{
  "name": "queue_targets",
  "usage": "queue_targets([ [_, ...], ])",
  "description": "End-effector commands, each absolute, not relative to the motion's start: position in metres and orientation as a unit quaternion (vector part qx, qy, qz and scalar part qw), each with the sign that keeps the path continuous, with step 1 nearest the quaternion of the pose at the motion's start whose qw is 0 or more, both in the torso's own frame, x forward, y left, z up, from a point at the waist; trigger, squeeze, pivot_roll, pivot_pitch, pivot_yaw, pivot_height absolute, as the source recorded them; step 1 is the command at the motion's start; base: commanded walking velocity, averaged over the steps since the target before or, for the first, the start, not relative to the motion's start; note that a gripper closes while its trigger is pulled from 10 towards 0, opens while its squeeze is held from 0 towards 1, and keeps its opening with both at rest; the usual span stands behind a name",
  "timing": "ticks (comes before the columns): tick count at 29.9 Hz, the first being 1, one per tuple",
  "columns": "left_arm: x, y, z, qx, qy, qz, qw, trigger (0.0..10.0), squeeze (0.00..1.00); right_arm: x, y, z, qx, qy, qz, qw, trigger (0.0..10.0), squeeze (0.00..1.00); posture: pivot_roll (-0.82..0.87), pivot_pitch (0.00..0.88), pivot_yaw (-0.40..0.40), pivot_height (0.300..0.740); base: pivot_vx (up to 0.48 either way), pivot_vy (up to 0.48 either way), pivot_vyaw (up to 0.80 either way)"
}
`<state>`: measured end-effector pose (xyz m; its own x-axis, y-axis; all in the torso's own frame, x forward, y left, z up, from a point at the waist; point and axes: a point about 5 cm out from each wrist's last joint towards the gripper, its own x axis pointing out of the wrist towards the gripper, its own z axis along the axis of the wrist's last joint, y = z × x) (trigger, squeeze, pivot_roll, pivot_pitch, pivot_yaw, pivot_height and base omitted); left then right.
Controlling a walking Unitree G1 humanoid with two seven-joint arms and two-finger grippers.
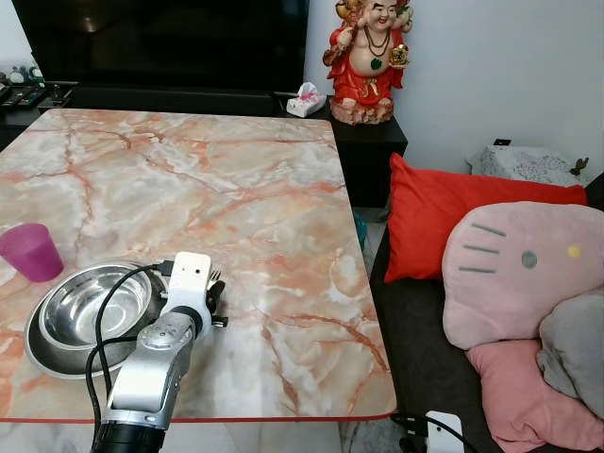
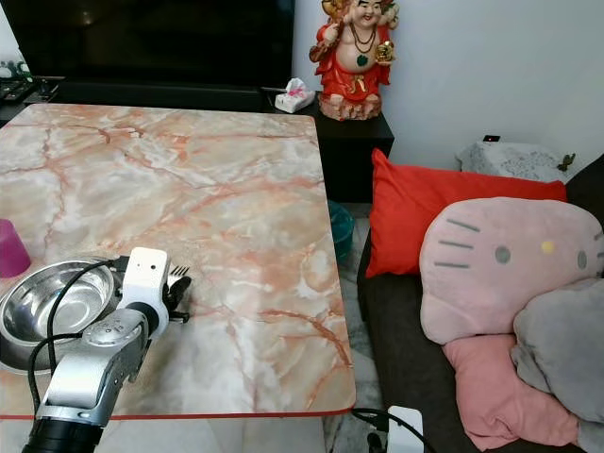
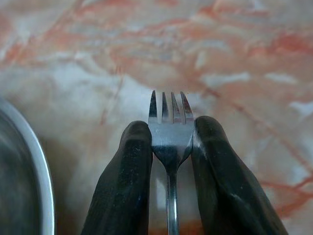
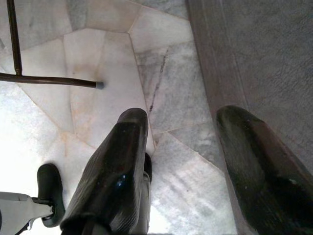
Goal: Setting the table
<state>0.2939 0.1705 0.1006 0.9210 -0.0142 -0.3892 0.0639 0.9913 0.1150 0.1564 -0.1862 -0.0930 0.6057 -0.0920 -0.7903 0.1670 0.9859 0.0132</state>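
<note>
While the right gripper (image 4: pixel 181 161) hangs spread over floor tiles, a fork (image 3: pixel 170 132) is pinched by the left gripper (image 3: pixel 171 147) — just beside the steel bowl (image 1: pixel 94 307). A pink cup (image 1: pixel 30 251) is seen nearby on the marble table (image 1: pixel 245 189).

- We see a marble table (image 1: pixel 236 189), pink-orange veined, red edge.
- Near its left front: steel bowl (image 1: pixel 94 307) nested in a steel plate (image 1: pixel 47 357).
- Purple cup (image 1: pixel 30 251) just beside them.
</note>
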Motion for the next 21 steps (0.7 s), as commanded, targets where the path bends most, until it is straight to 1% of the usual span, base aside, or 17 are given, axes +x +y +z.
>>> queue_targets([
  [1, 0.2986, 0.1713, 0.1039, 0.069, 0.184, -0.008, 0.980, 10.0, 0.00, 0.1576, -0.1883, -0.0924, 0.039, 0.439, -0.072, 0.895, 10.0, 0.00, 0.10, 0.011, -0.075, 0.740, 0.000, 0.000, 0.00],
  [11, 0.3019, 0.1777, 0.1054, 0.087, 0.174, 0.001, 0.981, 10.0, 0.00, 0.1578, -0.1886, -0.0922, 0.038, 0.439, -0.071, 0.895, 10.0, 0.00, 0.09, 0.014, -0.075, 0.740, 0.000, 0.000, 0.00],
  [21, 0.3029, 0.1774, 0.1040, 0.106, 0.168, -0.007, 0.980, 10.0, 0.00, 0.1582, -0.1887, -0.0921, 0.038, 0.438, -0.072, 0.895, 10.0, 0.00, 0.10, 0.014, -0.076, 0.740, 0.000, 0.000, 0.00],
])
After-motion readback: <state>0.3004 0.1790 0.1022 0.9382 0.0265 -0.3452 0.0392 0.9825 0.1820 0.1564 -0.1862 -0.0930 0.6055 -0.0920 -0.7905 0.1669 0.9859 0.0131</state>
